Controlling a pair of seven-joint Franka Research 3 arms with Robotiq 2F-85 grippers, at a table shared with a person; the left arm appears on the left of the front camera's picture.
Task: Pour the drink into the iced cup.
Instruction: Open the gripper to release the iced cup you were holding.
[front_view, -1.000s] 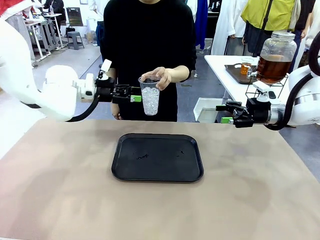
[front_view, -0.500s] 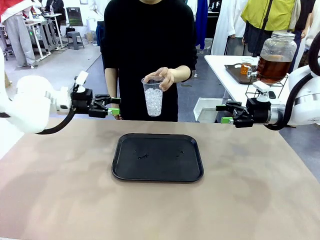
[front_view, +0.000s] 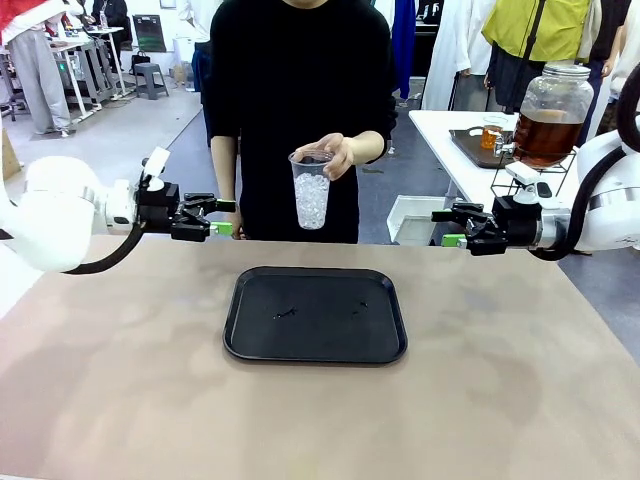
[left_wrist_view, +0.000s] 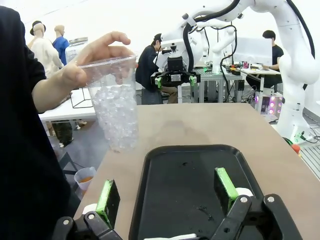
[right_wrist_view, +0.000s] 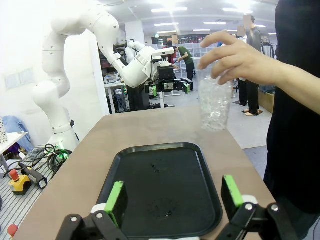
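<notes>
A person's hand (front_view: 338, 153) holds the iced cup (front_view: 312, 189) above the tabletop's far edge. Both jaws stand released and empty; the drink (front_view: 546, 135) waits untouched, so pouring likely needs the cup received first.

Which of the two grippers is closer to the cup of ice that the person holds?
The left gripper is closer: it hangs open just beside the iced cup in the person's hand. The right gripper waits farther away, near the table edge.

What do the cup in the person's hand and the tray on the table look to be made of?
The cup looks like thin clear plastic: see-through walls show the ice inside, and it has a rolled rim. The tray looks like black moulded plastic with a slightly glossy finish: rounded corners, a raised lip, soft reflections. Coated metal can't be excluded.
</notes>
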